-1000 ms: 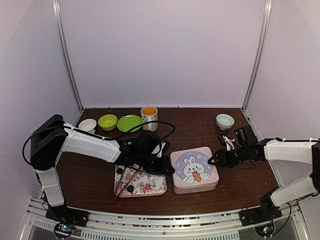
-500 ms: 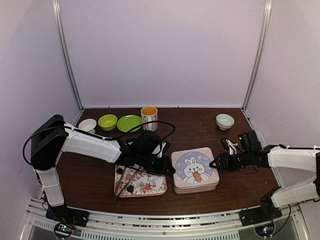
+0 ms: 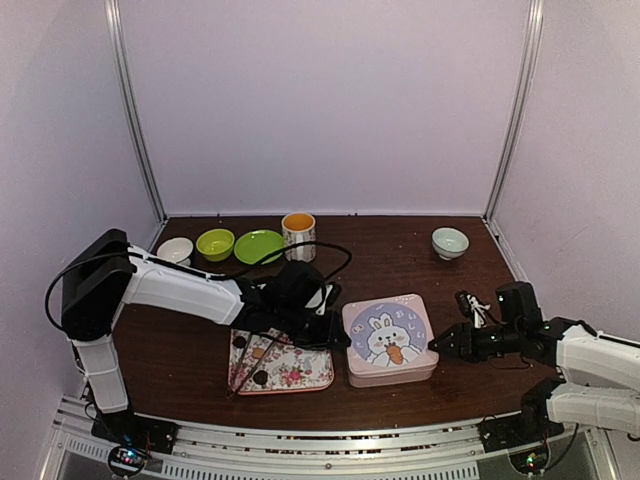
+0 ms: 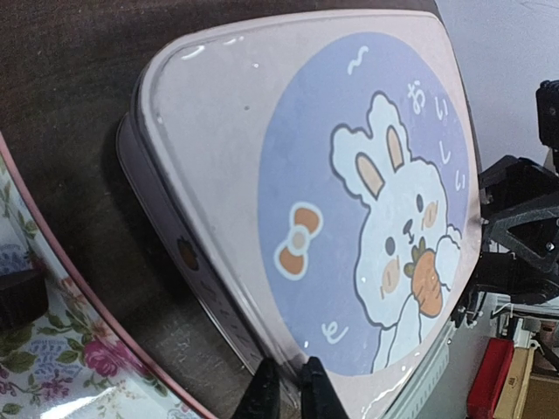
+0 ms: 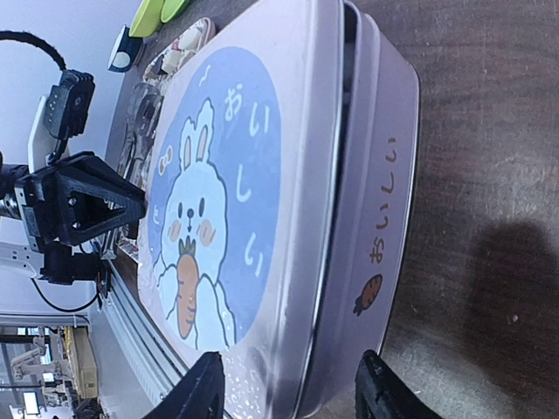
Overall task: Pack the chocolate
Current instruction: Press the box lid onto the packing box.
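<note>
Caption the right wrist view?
Open right tool faces the side of the lidded rabbit tin on the dark table.

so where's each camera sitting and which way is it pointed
top external: above, behind the bases, facing down at the dark wooden table; left gripper, right gripper, both arms show.
left wrist: low left of the pink rabbit-lid metal tin, facing right; own shut fingertips.
right wrist: low right of the tin, facing left; own open fingers.
shared: both wrist views show the tin and opposite gripper.

chocolate (image 3: 260, 378) on floral tray (image 3: 300, 372) too small to tell kind; pink tin (image 3: 390, 340) shut, contents hidden
</note>
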`<state>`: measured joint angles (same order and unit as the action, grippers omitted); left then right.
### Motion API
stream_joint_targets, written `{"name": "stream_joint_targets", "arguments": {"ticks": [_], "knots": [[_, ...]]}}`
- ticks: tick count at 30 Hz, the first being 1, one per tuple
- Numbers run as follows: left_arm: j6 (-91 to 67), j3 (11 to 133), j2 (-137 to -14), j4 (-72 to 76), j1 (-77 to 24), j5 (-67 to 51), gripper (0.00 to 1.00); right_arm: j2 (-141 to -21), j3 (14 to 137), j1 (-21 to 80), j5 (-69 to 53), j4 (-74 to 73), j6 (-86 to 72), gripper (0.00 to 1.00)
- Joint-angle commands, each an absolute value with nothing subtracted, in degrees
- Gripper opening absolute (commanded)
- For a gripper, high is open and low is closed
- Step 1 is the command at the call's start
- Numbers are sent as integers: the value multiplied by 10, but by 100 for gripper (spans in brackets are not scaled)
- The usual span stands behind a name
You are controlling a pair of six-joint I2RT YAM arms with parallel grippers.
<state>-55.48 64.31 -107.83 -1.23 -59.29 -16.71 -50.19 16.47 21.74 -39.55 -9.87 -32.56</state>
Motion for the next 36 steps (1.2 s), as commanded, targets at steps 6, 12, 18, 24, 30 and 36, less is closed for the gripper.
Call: {"name": "stream_joint_targets", "arguments": {"ticks": [6, 12, 18, 24, 30, 36], "knots": [[-548, 664, -1100, -14, -600, -160, 10, -504, 111, 217, -433, -51, -367, 45], [-549, 671, -1108, -15, -601, -163, 10, -526, 90, 220, -451, -9, -389, 32], [-550, 677, -1113, -19, -604, -161, 10, -523, 81, 222, -454, -9, -394, 27], [-542, 686, -1119, -31, -604, -157, 10, -534, 78, 233, -458, 9, -401, 20], [-521, 696, -1116, -69, -596, -140, 10, -512, 105, 240, -444, -35, -378, 38], [-504, 704, -1112, -89, -586, -128, 10, -523, 172, 228, -383, -75, -338, 55]]}}
